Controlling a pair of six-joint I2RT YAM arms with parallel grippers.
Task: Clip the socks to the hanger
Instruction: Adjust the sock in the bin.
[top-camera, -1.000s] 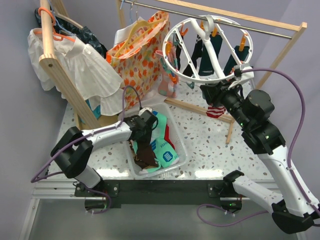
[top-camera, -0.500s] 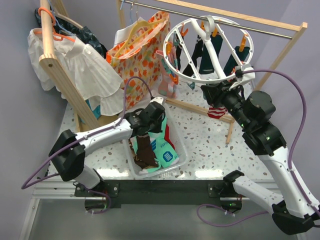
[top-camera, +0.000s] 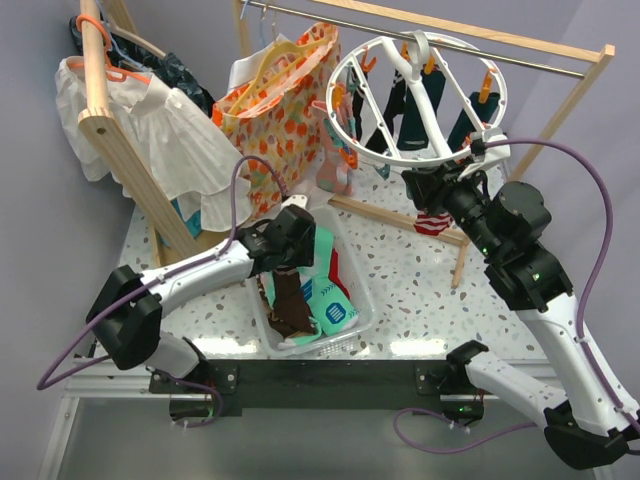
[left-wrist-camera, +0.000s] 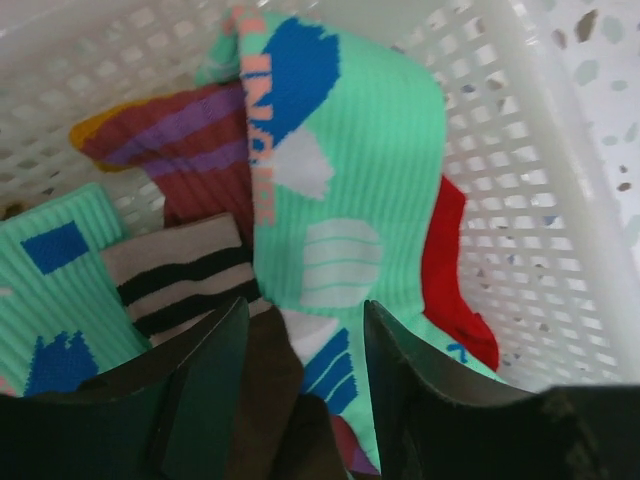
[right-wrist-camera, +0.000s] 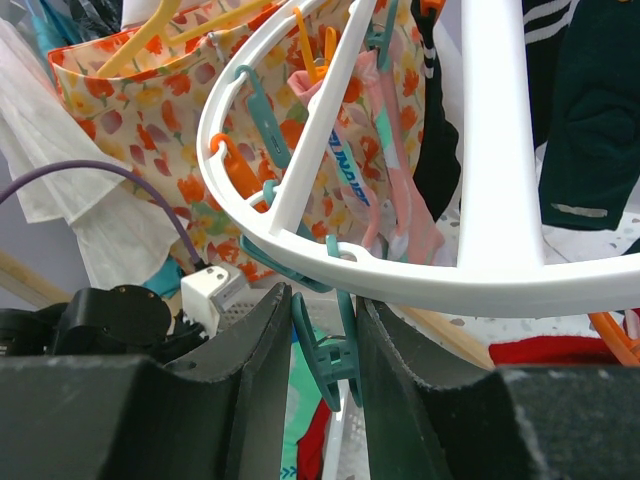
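Right wrist reveals right gripper (right-wrist-camera: 323, 305) pinching teal clip (right-wrist-camera: 331, 362).

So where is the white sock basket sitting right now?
In the overhead view the white basket sits at the table's near edge, left of centre, in front of the floral bag, with the left gripper over it.

Just ahead of the left gripper (left-wrist-camera: 305, 330), whose fingers are matt black plastic, a mint-green sock (left-wrist-camera: 345, 200) of ribbed knit cloth lies in a basket (left-wrist-camera: 530, 200) of smooth white perforated plastic. Above the right gripper (right-wrist-camera: 322, 330) the hanger (right-wrist-camera: 500, 150) is glossy, smooth white plastic. The teal clip (right-wrist-camera: 325, 360) between that gripper's fingers is faintly shiny plastic.
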